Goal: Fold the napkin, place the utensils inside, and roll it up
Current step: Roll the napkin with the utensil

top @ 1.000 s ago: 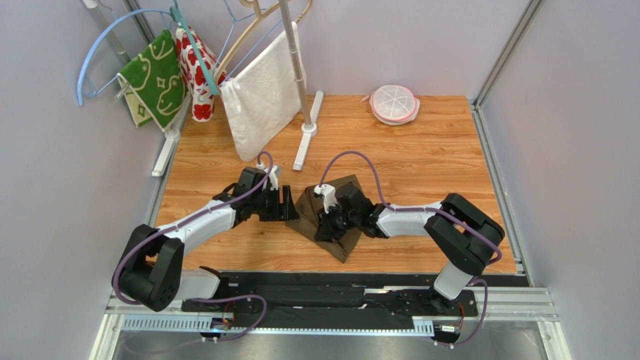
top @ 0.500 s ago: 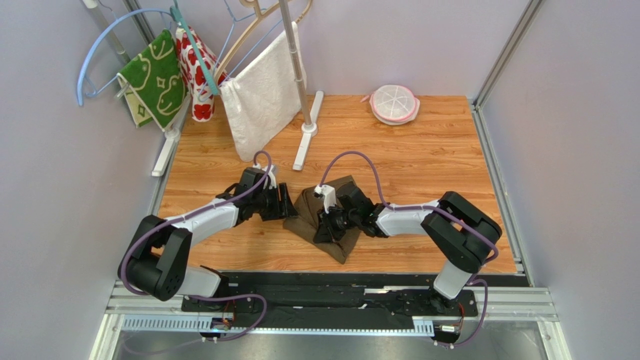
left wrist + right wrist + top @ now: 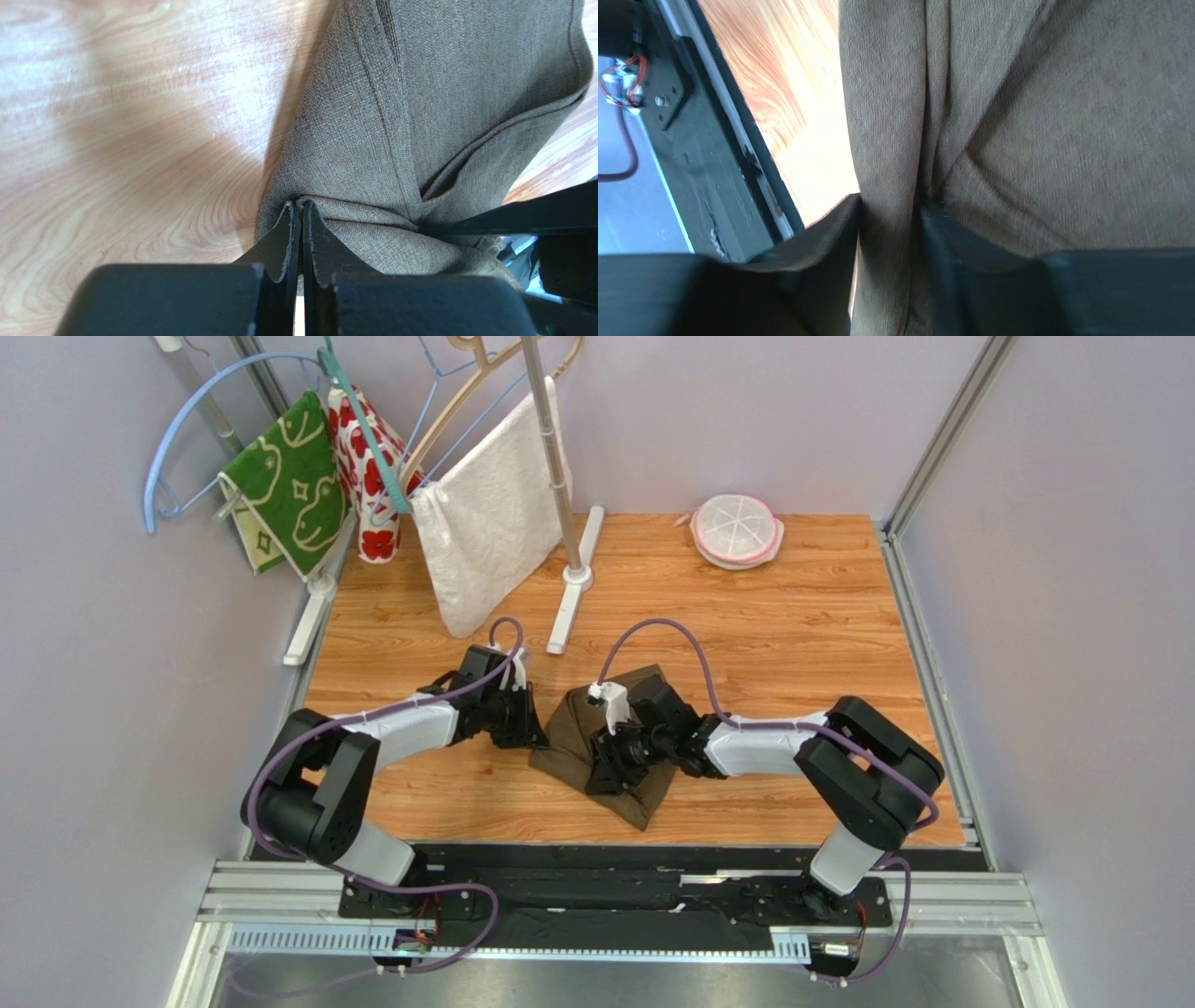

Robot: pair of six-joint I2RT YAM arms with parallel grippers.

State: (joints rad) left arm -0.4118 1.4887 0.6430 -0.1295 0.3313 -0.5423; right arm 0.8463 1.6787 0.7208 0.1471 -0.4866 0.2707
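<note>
Wooden table (image 3: 786, 616), left claw (image 3: 302, 210) pinching brown napkin (image 3: 435, 105)

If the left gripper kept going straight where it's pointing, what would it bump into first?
The napkin. The left gripper is shut right at its edge, seemingly pinching it.

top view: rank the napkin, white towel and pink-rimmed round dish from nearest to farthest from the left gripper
From the left gripper, in the top view:
1. napkin: pinched in the gripper, lying just to its right.
2. white towel: hanging on the rack at the back, slightly to the left.
3. pink-rimmed round dish: on the table at the far back, to the right.
</note>
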